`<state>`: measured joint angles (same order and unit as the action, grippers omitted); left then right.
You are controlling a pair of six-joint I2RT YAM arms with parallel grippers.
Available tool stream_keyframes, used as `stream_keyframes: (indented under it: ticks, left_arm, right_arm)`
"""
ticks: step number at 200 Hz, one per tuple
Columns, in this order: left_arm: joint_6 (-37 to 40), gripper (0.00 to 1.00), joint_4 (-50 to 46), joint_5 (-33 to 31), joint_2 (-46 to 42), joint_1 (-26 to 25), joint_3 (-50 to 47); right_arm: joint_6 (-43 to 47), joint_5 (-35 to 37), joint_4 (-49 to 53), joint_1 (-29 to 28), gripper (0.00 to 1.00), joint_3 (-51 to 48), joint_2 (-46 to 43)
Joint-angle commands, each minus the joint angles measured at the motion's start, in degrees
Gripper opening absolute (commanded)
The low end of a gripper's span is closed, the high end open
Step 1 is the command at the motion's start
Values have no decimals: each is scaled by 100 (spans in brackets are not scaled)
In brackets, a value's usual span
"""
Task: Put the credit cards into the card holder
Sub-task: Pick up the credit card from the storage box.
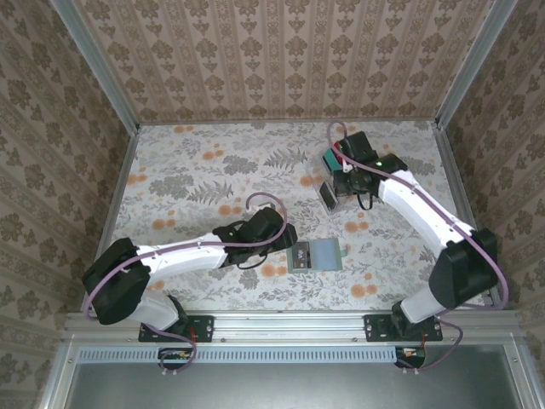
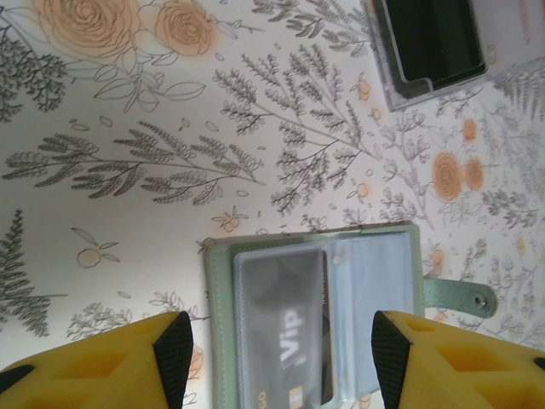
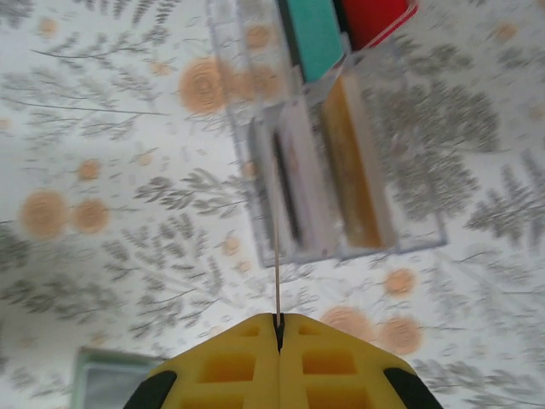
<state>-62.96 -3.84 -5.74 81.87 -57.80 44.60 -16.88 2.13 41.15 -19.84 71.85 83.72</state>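
The grey-green card holder (image 2: 223,324) lies open on the table, a dark grey "Vip" card (image 2: 285,332) inside its clear sleeve. My left gripper (image 2: 283,362) hovers open above it, one finger on each side, holding nothing. From above, the card holder (image 1: 317,256) sits just right of the left gripper (image 1: 288,245). My right gripper (image 3: 278,322) is shut on a thin card (image 3: 277,264) seen edge-on, held above the table near the clear tray (image 3: 255,196). In the tray stand teal (image 3: 313,34), red (image 3: 375,15), tan (image 3: 351,170) and dark (image 3: 286,183) cards. The right gripper (image 1: 347,181) is beside that tray.
The clear divided tray (image 1: 334,162) stands at the back right of the floral table (image 1: 196,179). A corner of the card holder (image 3: 98,375) shows at the lower left of the right wrist view. The holder's snap tab (image 2: 460,296) sticks out to its right.
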Motion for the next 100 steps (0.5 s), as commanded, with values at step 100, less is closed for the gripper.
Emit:
stream_keyframes:
  ticks: [100]
  left_arm:
    - [-354, 61, 1160, 595, -198, 265, -321]
  right_arm:
    - [-2149, -3239, -2151, 452, 1, -2286, -1296]
